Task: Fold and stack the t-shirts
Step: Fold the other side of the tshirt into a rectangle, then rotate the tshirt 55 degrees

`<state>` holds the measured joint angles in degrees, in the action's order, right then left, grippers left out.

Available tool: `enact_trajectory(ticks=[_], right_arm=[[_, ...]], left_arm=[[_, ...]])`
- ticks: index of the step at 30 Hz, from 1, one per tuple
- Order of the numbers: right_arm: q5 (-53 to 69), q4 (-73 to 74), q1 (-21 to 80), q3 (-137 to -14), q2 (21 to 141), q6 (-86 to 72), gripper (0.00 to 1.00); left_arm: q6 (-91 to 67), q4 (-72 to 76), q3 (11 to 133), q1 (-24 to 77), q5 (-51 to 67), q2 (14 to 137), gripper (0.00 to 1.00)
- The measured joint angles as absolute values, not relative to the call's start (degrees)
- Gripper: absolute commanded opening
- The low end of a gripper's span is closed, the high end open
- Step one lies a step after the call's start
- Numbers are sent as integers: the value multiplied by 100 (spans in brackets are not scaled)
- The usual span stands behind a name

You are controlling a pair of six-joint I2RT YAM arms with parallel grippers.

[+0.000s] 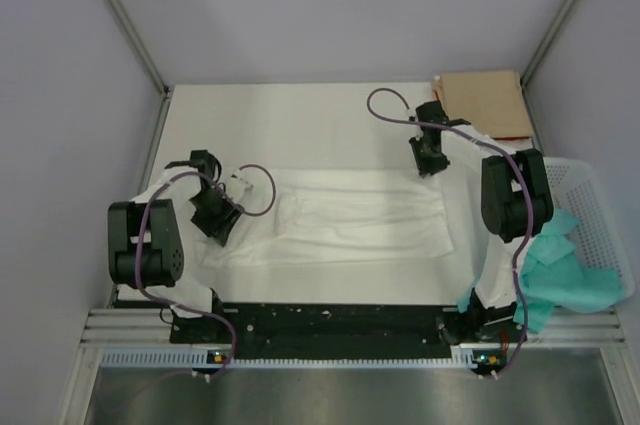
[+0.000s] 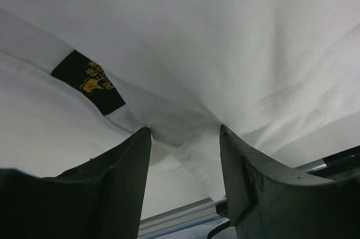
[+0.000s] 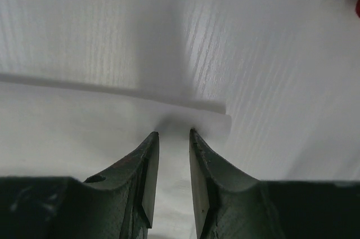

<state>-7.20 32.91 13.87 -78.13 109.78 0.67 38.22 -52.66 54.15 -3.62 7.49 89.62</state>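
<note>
A white t-shirt point(image 1: 350, 215) lies flat on the table, folded into a long band; no print shows on it. My left gripper point(image 1: 215, 217) is at its left end. In the left wrist view the left gripper point(image 2: 184, 135) is open, its tips pressed into the white cloth point(image 2: 236, 42) with a bunched fold between them, near a black neck label point(image 2: 87, 81). My right gripper point(image 1: 430, 158) is at the shirt's far right corner. In the right wrist view the right gripper point(image 3: 174, 133) is narrowly open, tips on the cloth corner point(image 3: 216, 120). A folded tan t-shirt point(image 1: 487, 100) lies at the back right.
A white mesh basket point(image 1: 592, 207) stands at the right edge with teal cloth point(image 1: 560, 275) hanging from it. The black base rail point(image 1: 330, 323) runs along the near edge. Frame posts stand at the back corners.
</note>
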Motion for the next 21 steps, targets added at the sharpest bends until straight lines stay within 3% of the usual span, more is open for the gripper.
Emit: enact_trajectory(ticks=[3,9,16,21], right_arm=[[-801,3476,1387,-7813,11181,38,27],[-913,3645,1387,-7789,11168,-217,26],[-617,3610,1525,-7030,10613,-622,25],[-349,3651,2359,-6466,10193,-972,25]], left_arm=[[3618,-5004,5376,-338,493,9341,55],[3214,-5273,6490,-298,-152,10355,54],[3140,-5308,9052,-226,-1017,12018,56],[3183,-4821,10989,-93,-1675,13222,59]])
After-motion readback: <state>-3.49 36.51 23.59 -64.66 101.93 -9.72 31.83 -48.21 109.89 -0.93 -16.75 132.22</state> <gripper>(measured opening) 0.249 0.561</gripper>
